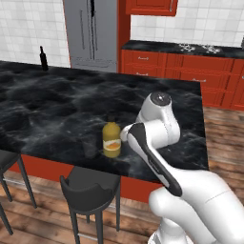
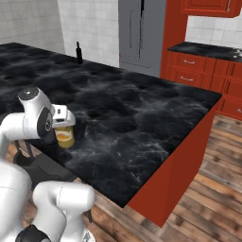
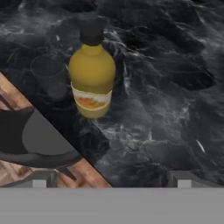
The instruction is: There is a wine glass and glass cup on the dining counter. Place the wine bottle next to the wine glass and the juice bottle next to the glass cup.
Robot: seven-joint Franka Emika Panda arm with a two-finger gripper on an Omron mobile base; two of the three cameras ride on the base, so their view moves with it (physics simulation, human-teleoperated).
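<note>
Black veined tabletop [image 1: 57, 100] in a red kitchen. Juice bottle [image 3: 92, 76] stands centre-left in the hand view, just beside the glass cup [image 3: 49, 76]: apparently done. Pincer [image 3: 111, 179] wide, empty. Wine bottle [image 1: 43, 59], upper left, remains.

The arm [image 1: 157, 143] is bending over the juice bottle [image 3: 92, 74], with the gripper [image 3: 111, 181] standing wide open, holding nothing.

The juice bottle [image 1: 111, 139] stands upright near the front edge of the counter [image 1: 57, 105], just left of my arm. The wine bottle [image 1: 43, 58] stands far back left.
</note>
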